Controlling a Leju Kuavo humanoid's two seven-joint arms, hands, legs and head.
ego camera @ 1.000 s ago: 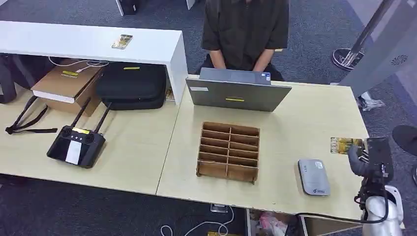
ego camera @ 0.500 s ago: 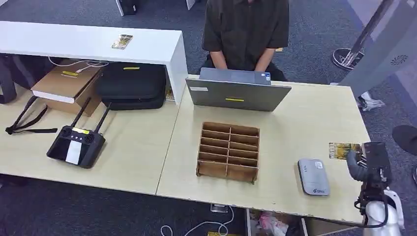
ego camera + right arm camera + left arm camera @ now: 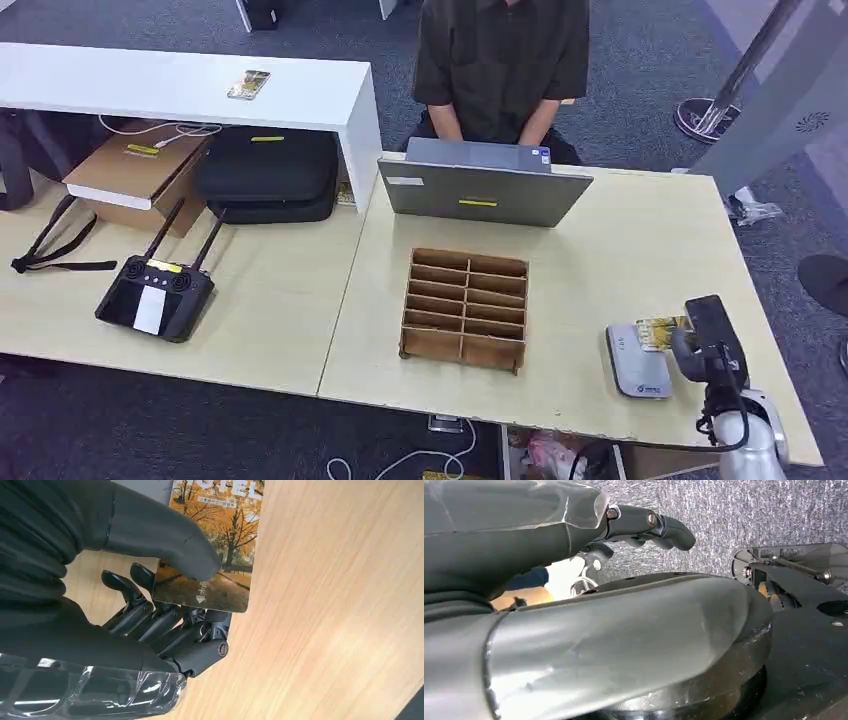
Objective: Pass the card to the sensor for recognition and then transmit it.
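Card (image 3: pixel 661 333) is right at the sensor (image 3: pixel 636 360), near the surface's (image 3: pixel 620 250) front right corner.

Right hand (image 3: pixel 700 345) pinches the card flat between thumb and fingers, picture side up, its free end poking over the sensor's far right edge, probably so the reader can catch it. Can't tell if it's actually touching. Left hand (image 3: pixel 644 525) hangs by the floor, fingers open, holding nothing. Handing it on looks not yet done.
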